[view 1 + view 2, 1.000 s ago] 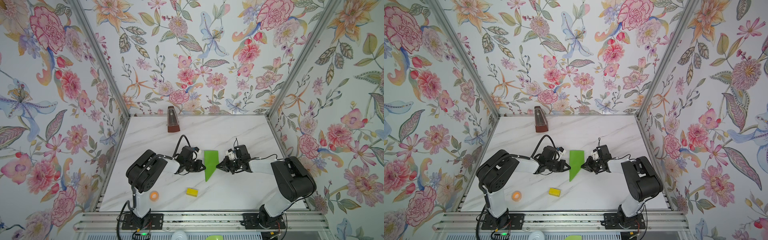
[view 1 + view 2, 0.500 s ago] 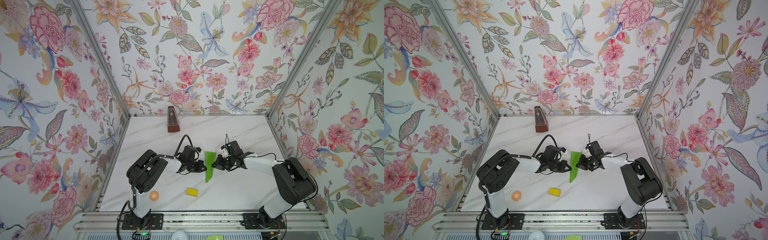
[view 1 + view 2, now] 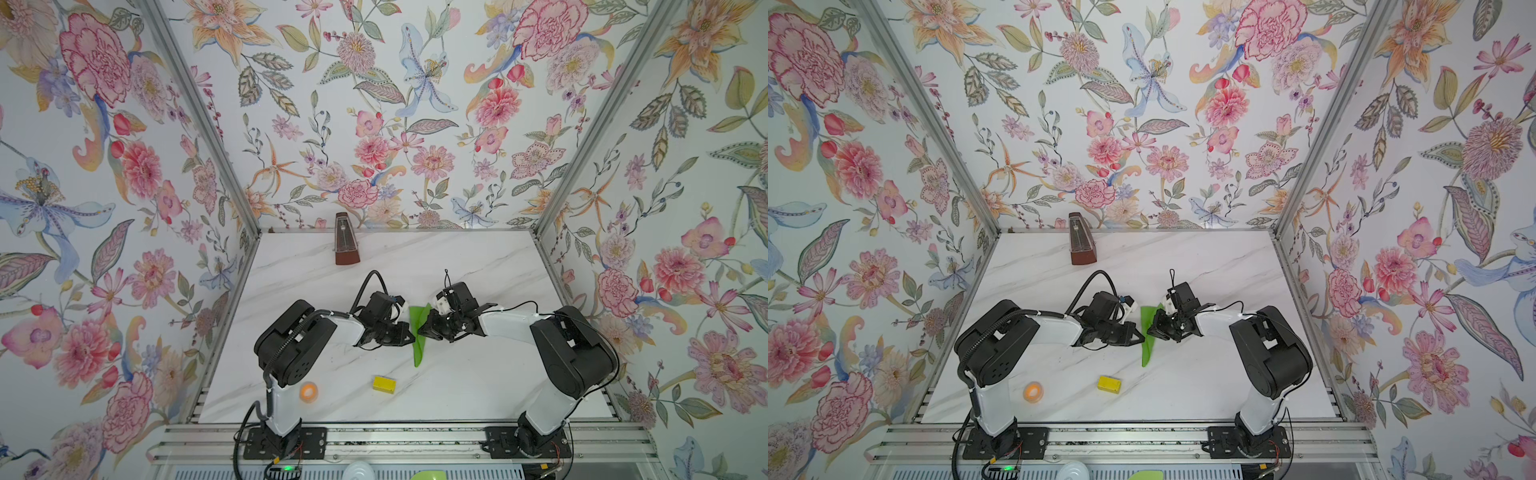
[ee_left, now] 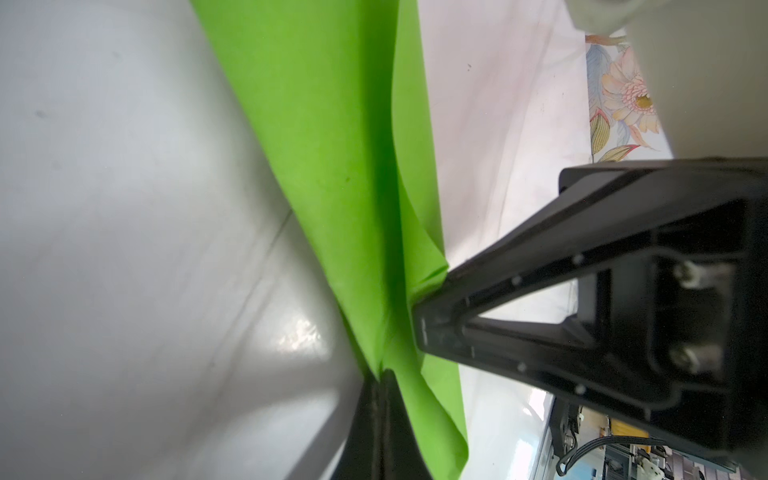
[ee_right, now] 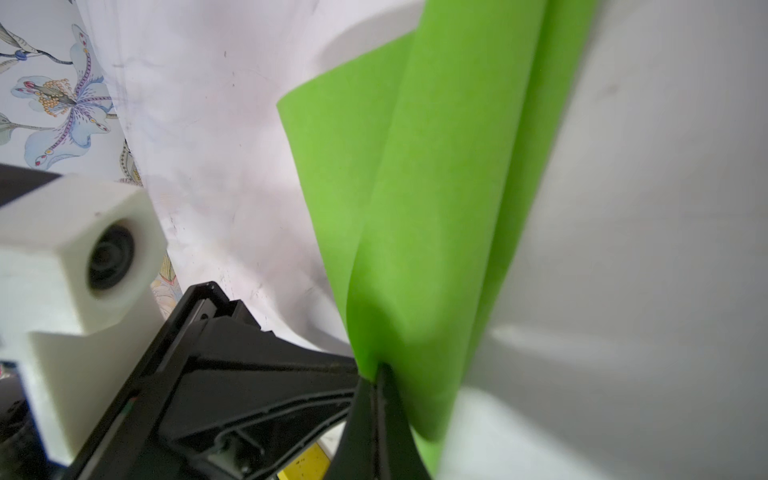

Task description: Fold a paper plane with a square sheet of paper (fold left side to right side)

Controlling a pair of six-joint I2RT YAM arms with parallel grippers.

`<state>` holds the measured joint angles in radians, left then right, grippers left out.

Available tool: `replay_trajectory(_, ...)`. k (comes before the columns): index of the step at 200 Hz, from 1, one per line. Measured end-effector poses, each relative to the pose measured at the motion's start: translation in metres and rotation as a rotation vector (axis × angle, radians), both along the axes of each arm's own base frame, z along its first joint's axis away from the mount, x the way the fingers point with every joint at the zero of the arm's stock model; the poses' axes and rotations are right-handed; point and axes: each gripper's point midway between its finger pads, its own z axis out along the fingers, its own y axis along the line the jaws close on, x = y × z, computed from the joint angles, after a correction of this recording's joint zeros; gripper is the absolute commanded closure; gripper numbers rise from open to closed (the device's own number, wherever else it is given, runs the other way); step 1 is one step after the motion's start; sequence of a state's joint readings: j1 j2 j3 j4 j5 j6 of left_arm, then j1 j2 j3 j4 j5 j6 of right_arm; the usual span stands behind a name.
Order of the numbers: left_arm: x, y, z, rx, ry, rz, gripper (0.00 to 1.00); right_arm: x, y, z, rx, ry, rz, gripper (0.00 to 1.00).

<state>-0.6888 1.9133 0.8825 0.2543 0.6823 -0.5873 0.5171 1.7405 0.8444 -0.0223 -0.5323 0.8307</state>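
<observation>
The square sheet of paper (image 3: 418,353) (image 3: 1147,353) is lime-green and folded into a narrow pointed dart, the paper plane, with its tip toward the front of the marble table (image 3: 478,386). Its layers stand up off the table between the two grippers. My left gripper (image 3: 411,336) (image 3: 1141,337) (image 4: 380,376) is shut on the paper's (image 4: 332,124) left layer. My right gripper (image 3: 421,332) (image 3: 1150,331) (image 5: 380,370) is shut on the paper's (image 5: 436,187) right layer, almost tip to tip with the left. The far right corner curls up beside the right wrist.
A small yellow block (image 3: 384,384) lies in front of the paper's tip. An orange tape roll (image 3: 308,392) sits by the left arm's base. A brown metronome (image 3: 346,245) stands at the back edge. Flowered walls close in three sides.
The right gripper has moved left toward the left gripper, drawing the paper's right side up and over. The paper went from lying flat and wider to a narrow raised strip. The left gripper barely moved.
</observation>
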Motion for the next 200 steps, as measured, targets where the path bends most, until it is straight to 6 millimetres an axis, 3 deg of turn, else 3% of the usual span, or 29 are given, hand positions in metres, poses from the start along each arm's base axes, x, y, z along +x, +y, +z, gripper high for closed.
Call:
replay_trajectory(152,0.002,-0.001,0.0,0.007,-0.011,-0.011,0.99,0.007,0.007,-0.01,0.029,-0.001,0.0,1.0)
replay_trajectory(200,0.004,0.002,0.0,0.023,-0.02,-0.015,0.87,0.005,0.008,-0.012,0.039,-0.003,-0.003,1.0)
